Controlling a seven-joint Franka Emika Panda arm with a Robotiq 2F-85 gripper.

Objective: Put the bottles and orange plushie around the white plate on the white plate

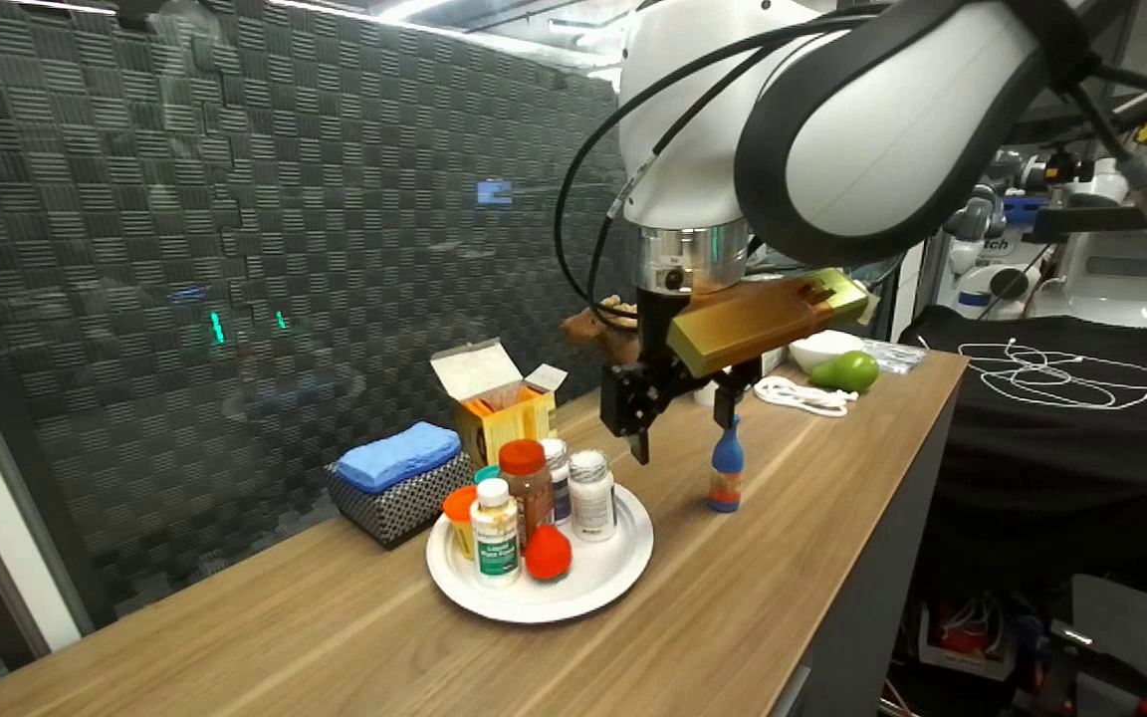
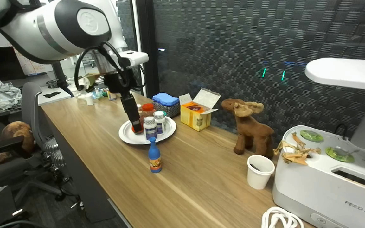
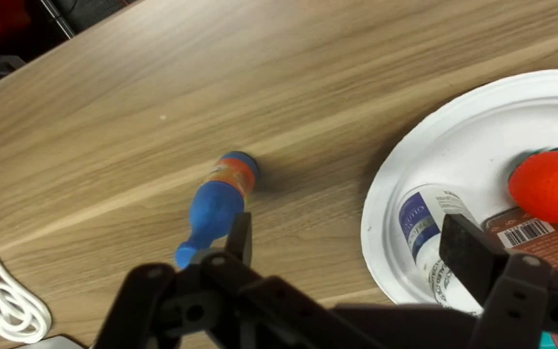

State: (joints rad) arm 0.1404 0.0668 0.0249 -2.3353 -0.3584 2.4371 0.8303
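The claw [image 1: 682, 440] hung above the surface [image 2: 182, 177] near the white plate [image 1: 598, 581], its jaws standing apart. The blue bottle [image 2: 155, 158] stood upright near the plate but off it. On the plate were two white bottles [image 2: 150, 127] with purple labels, a red-capped brown bottle [image 1: 527, 488], a green-labelled bottle [image 1: 496, 538], an orange-lidded tub [image 1: 460, 510] and an orange-red strawberry [image 3: 550, 186]. Near the plate stood an open yellow box [image 2: 195, 118]; a brown moose toy [image 2: 249, 126] stood farther from the plate.

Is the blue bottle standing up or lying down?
Standing up: in both exterior views, the blue bottle rests on its base on the wood-grain counter, narrow end up.
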